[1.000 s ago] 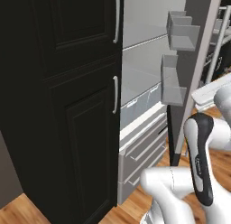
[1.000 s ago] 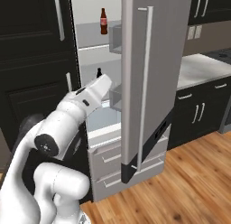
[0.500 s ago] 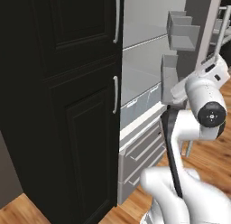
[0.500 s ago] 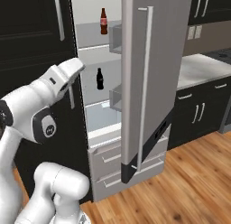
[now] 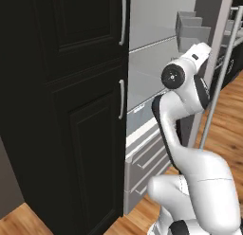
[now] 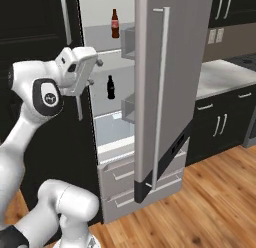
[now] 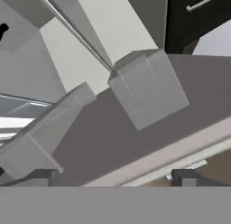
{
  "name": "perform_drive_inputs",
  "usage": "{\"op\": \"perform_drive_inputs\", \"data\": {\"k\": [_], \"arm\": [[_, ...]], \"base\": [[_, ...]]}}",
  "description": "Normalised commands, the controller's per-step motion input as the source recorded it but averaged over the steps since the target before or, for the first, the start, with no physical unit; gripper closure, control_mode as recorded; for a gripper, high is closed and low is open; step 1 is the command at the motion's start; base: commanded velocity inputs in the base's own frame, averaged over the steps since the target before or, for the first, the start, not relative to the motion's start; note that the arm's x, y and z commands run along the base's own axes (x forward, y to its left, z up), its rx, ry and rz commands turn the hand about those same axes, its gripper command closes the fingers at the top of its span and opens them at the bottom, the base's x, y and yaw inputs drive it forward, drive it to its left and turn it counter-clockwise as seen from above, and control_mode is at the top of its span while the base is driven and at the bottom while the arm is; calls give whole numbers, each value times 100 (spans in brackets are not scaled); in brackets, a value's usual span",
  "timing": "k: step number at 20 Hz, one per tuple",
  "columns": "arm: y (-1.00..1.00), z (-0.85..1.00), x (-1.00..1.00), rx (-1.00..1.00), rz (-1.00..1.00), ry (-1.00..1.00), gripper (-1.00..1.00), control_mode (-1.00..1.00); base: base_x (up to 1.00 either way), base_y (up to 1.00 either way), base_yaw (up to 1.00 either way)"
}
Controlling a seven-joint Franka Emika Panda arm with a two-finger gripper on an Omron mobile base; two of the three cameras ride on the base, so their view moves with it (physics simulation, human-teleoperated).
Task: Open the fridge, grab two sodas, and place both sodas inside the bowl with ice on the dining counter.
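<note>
The fridge (image 6: 170,82) stands open, its beige-grey door swung out toward me. The brown cola soda (image 6: 115,23) stands on the top shelf. The dark soda (image 6: 110,87) stands on the middle shelf. My gripper (image 6: 95,72) hovers open and empty just left of the dark soda, at the edge of the fridge opening and apart from the bottle. In the hand view my gripper (image 7: 113,178) faces the door bins (image 7: 149,87), with a sliver of the dark soda (image 7: 3,31) at the left edge. The bowl and the dining counter are out of view.
Tall black cabinets (image 5: 71,111) flank the fridge on the left, close to my raised arm (image 5: 182,77). Fridge drawers (image 6: 120,177) sit below the shelves. A pale counter (image 6: 220,74) over black cabinets lies to the right, above a wooden floor (image 6: 210,207).
My arm has swung upward, and the hand now sits a little higher and further left, at the fridge opening's left edge. The gripper stays open; the bottles have not moved.
</note>
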Motion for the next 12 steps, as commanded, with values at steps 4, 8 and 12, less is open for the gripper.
{"op": "perform_drive_inputs", "data": {"k": [4,8,12], "arm": [[-45,-23,64,0,-13,18,-100,-100],[-53,-32,70,0,-11,17,-100,-100],[-68,-28,59,1,-9,11,-100,-100]], "base": [[0,0,0],[0,0,0],[0,0,0]]}}
